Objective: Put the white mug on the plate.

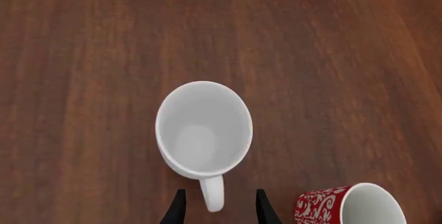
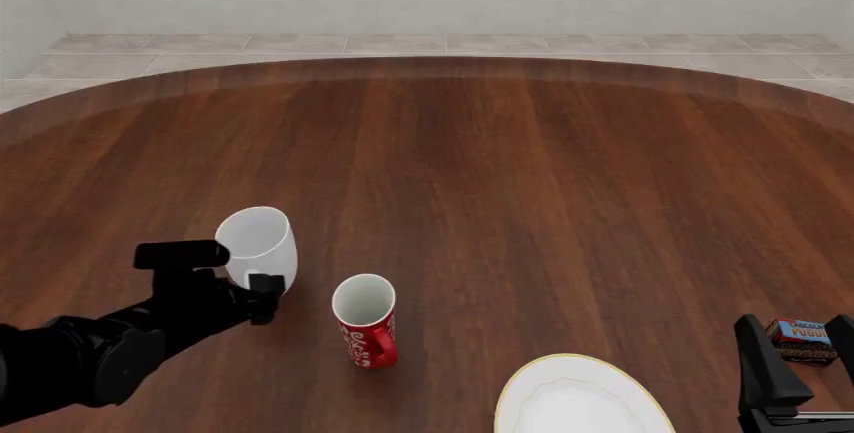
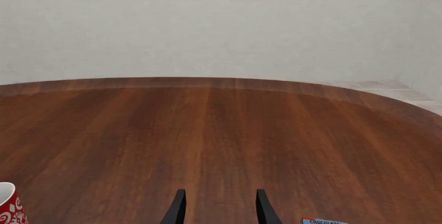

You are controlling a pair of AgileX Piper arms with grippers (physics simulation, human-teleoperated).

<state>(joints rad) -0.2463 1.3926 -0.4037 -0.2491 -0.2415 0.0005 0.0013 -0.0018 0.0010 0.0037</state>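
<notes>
Left pincer (image 1: 220, 208) fingers parted, straddling the white mug's loop handle with a gap each side; not clamped in the left wrist view. Right pincer (image 3: 220, 206) open, nothing between the fingers, parked at the near right corner of the tabletop (image 2: 534, 183).

Near edge, right of centre: plate (image 2: 583, 401), round, flat, white, thin yellowish rim, partly cut off by the frame. Small chocolate box (image 2: 805, 339) just beside the right arm.

Further in, near-left area: red mug (image 2: 364, 319), white pattern, white inside, upright.

Just beyond it to the left: white mug (image 2: 258, 242), plain glossy white, tapered rounded body, wider than the red one. Upright, long axis vertical, mouth up, empty. Handle points toward the near edge, into the left pincer. Mugs are near each other, not touching; white mug is well apart from the plate.
</notes>
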